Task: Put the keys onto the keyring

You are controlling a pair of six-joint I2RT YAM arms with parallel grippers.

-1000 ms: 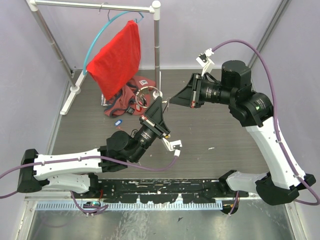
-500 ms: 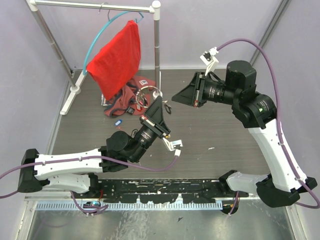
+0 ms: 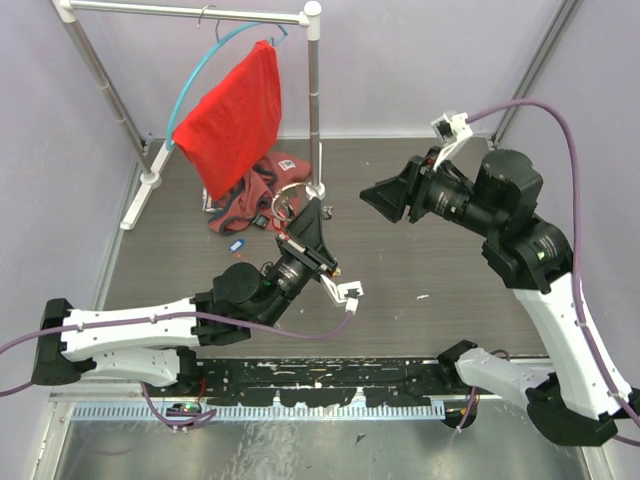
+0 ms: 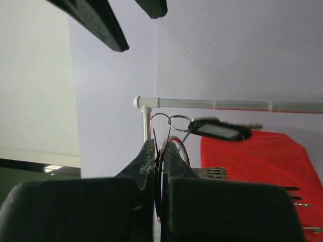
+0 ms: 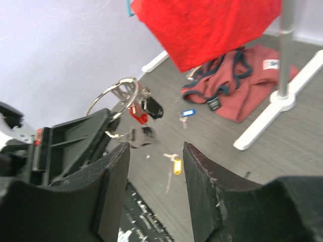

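Observation:
My left gripper (image 3: 307, 207) (image 4: 159, 146) is raised above the table and shut on the keyring (image 3: 292, 188) (image 4: 169, 132), a thin silver wire ring pinched edge-on between its fingers. From the keyring (image 5: 113, 95) hang a red key (image 5: 136, 114), a black-tagged key (image 5: 153, 107) and another dark-tagged key (image 5: 142, 135). My right gripper (image 3: 372, 196) (image 5: 155, 151) stands open and empty, clear of the ring to its right. A blue-tagged key (image 3: 237, 245) (image 5: 187, 113) and a yellow-tagged key (image 5: 176, 166) lie loose on the table.
A white clothes rack (image 3: 314, 100) stands at the back, with a red cloth (image 3: 232, 112) on a teal hanger hoop (image 3: 196, 75). A pinkish garment (image 3: 250, 197) (image 5: 237, 93) lies at its foot. The rack's white base (image 5: 275, 113) lies near the loose keys.
My right gripper has opened and drawn back to the right and upward, away from the keyring. The left gripper still holds the ring in the same place.

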